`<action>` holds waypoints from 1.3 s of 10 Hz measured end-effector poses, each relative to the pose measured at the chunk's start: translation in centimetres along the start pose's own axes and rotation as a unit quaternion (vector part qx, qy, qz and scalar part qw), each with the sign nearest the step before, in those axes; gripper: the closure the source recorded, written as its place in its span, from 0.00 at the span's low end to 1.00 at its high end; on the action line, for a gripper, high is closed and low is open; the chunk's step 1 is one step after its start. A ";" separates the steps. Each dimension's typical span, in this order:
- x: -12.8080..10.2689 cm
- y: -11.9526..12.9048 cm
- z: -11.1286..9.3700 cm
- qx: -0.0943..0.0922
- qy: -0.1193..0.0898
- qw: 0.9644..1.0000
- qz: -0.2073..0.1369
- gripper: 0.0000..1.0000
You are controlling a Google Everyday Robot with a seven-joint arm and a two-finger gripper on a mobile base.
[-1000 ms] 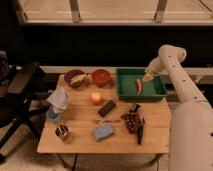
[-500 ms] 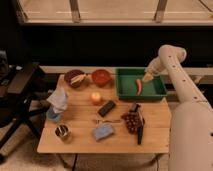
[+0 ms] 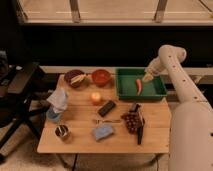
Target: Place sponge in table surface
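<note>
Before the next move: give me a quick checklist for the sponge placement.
1. Sponge found: ok, it lies flat on the table surface, near the front edge.
2. Gripper near the sponge: not ok, it hangs over the right side of the green tray, at the far end of the table.
3. Gripper empty: ok.
4. Room around the sponge: ok, the fork lies just behind it and the metal cup stands apart on its left.
5. Low path from tray to sponge: not ok, the grapes and black block lie between.
</note>
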 end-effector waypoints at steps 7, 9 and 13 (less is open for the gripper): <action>-2.0 3.7 -0.7 -0.043 0.021 0.999 -0.016 0.46; -2.7 6.8 -2.1 -0.066 0.032 0.997 -0.018 0.46; -4.2 13.8 -5.1 -0.117 0.018 0.992 -0.037 0.46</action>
